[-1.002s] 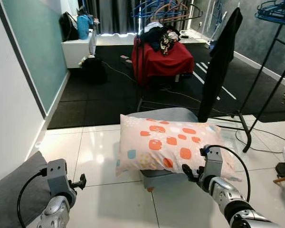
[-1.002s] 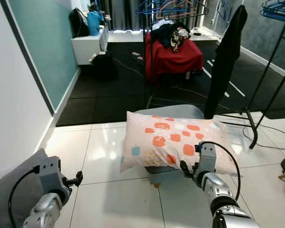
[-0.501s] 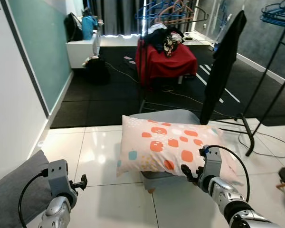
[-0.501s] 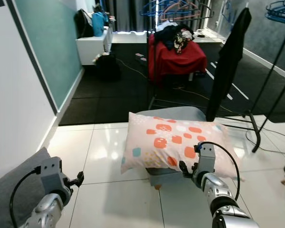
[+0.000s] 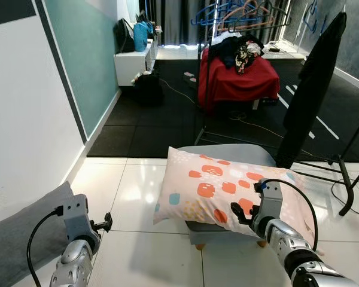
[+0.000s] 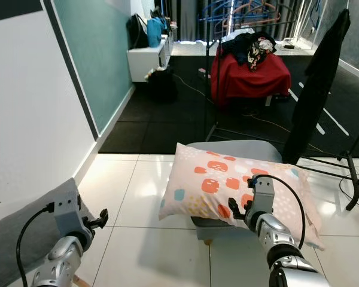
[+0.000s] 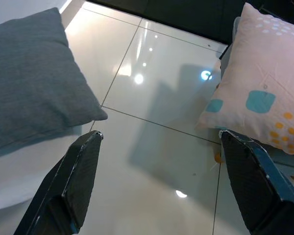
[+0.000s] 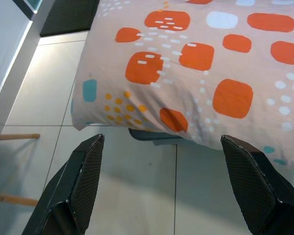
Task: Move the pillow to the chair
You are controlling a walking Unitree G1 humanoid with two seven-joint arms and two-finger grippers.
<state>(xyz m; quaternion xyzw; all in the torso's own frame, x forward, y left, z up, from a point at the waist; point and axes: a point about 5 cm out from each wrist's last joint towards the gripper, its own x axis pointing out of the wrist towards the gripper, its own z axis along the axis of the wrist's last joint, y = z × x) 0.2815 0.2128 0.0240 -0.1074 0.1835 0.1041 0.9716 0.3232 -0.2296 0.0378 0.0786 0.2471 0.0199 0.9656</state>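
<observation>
One pillow [image 5: 227,190] lies on the chair [image 5: 227,154], just beyond the wide-open, empty right pincer [image 8: 164,183].

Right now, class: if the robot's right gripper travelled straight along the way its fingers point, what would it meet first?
Most likely the near edge of the pink pillow with orange squares lying on the grey chair seat; the open right gripper points at it, though depth is uncertain.

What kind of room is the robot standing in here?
Probably a lived-in room of a home, perhaps a bedroom or laundry corner: a patterned pillow lies on a grey chair, clothes are heaped on a red-draped table, and a rack holds empty hangers.
</observation>
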